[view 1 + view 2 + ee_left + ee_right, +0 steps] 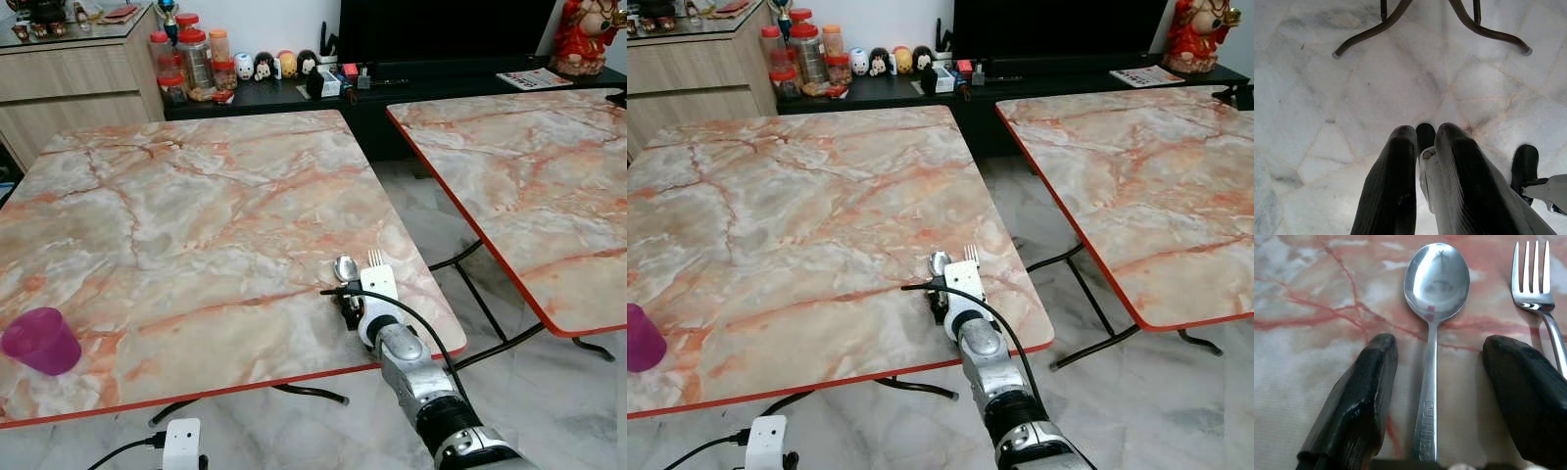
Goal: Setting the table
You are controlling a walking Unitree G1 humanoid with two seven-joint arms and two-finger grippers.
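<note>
The spoon (1435, 333), stiff, light and slippery, is being straddled by the right gripper's (1437, 382) released fingers; its thin handle, at six o'clock from the bowl, is judged the best hold.

A spoon (345, 266) and a fork (374, 258) are seen lying side by side near the front edge of the marble worktop (196, 225). The right tool (351, 311) is positioned just over the spoon. A purple cup (41, 341) is placed at the front left corner.

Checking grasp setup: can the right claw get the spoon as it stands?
Probably yes. The right claw is open and straddles the spoon handle on the table; the fork lies beside it, outside one finger.
</note>
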